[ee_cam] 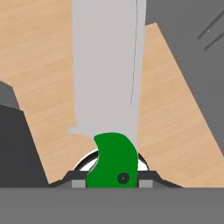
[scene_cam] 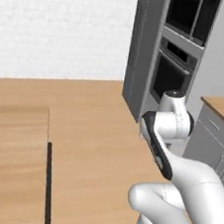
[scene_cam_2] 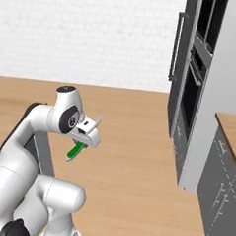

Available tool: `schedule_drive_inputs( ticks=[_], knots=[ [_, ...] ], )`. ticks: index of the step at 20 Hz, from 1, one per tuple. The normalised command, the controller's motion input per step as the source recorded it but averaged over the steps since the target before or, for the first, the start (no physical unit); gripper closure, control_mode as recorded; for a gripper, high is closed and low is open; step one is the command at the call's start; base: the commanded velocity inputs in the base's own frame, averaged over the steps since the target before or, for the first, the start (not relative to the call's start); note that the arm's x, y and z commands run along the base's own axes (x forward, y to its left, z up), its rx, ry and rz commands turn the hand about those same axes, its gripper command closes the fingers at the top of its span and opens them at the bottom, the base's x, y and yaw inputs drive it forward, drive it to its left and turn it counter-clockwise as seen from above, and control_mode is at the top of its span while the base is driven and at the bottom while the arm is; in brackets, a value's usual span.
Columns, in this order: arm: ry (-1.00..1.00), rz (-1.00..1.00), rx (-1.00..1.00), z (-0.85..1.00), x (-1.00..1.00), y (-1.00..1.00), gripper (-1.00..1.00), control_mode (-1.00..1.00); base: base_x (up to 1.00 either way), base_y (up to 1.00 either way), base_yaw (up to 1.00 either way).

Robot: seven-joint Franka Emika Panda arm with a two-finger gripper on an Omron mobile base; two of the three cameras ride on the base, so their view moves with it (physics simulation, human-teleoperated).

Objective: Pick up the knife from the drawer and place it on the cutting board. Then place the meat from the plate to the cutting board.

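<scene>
Beyond the pincer (scene_cam_2: 78, 148), well off to its far side in the right base view, I see the biggest thing around: a tall dark grey cabinet column (scene_cam_2: 191, 90) with built-in ovens, standing on a pale wooden floor (scene_cam_2: 132, 160) in front of a white brick wall (scene_cam_2: 85, 34). From the left base view the same column (scene_cam: 166, 56) rises behind the arm's upper joints. Next to it, further out from the pincer, a grey cabinet with a wooden surface (scene_cam_2: 233, 132) on top sits at the right edge; I see its drawer fronts and thin handles.

On the opposite side, in the left base view, another wooden surface (scene_cam: 7, 165) lies low at the left, with a dark strip along its edge. I cannot tell from here what is on it.

Closer in, the arm is folded up with the hand tipped downward, held up above the floor, clear of both surfaces.

At the pincer itself I have the knife (ee_cam: 107, 83). The jaws are closed tight on its green handle (ee_cam: 111, 162), one dark fingertip (ee_cam: 146, 181) pressed against each side. The grey blade runs straight away from the pincer, up the hand view, over wooden floor and dark cabinet fronts. In the right base view the knife (scene_cam_2: 75, 151) hangs slanted below the hand, touching nothing else.
</scene>
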Motion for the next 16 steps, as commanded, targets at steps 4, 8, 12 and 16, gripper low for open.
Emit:
schedule_drive_inputs(
  ticks=[4, 8, 12, 16],
  knots=[
    [0.0, 0.0, 0.0, 0.0, 0.0, 0.0, 1.0, 1.0, 0.25, -0.47, -0.31],
    [0.0, 0.0, 0.0, 0.0, 0.0, 0.0, 1.0, 1.0, 0.0, -0.54, -0.42],
    [0.0, 0.0, 0.0, 0.0, 0.0, 0.0, 1.0, 1.0, 0.0, -0.48, -0.5],
    [0.0, 0.0, 0.0, 0.0, 0.0, 0.0, 1.0, 1.0, 0.18, -0.34, -0.54]
  ],
)
